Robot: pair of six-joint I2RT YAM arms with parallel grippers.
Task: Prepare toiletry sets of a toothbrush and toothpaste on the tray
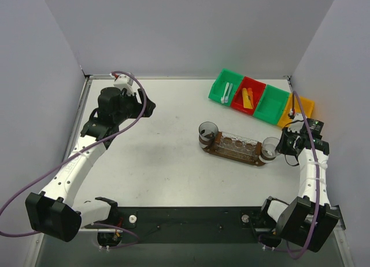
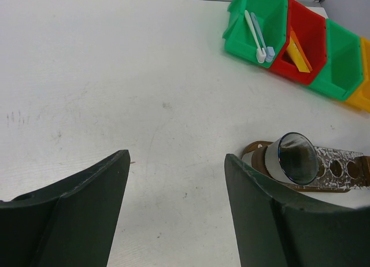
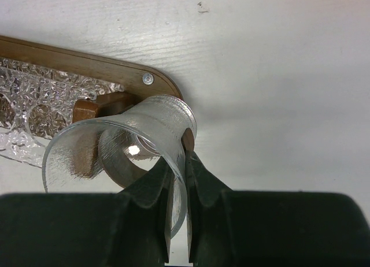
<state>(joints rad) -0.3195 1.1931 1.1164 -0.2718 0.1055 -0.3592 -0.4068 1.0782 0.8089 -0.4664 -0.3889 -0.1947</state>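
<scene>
**Operator:** What does the overhead view give me?

**Spotter:** Your tray (image 1: 218,149) lies right of the table's (image 1: 162,157) middle. It is a flat oval of dark wood with rounded ends, and its long axis runs from upper left to lower right. A second cup (image 1: 208,131) stands at its left end and a clear cup (image 1: 270,147) at its right end. Your right gripper (image 1: 280,147) meets that clear cup close to the table's right edge and the side wall (image 1: 347,76). Behind the tray, a green bin (image 1: 218,82) holds white toothbrushes (image 1: 226,92) and a red bin (image 1: 254,85) holds tubes (image 1: 248,98). Both lie lengthwise along their bins. Your left arm is well apart from the tray, near the far left corner.

**Operator:** And the left wrist?

**Spotter:** Your left gripper (image 2: 176,163) has its dark jaws spread wide over the white tabletop, and it holds nothing. The tray's near end and the second cup sit ahead on the right. The cup's mouth faces your camera.

**Operator:** Right wrist?

**Spotter:** Your right gripper is pinched shut on the clear cup's thin wall, with one finger inside and one outside. The cup's mouth opens toward the camera, just beside the tray's rounded end. There you can see a screw (image 3: 148,78) and a bumpy clear insert (image 3: 34,105) with round holes. I can't tell whether the cup's base is resting or lifted.
</scene>
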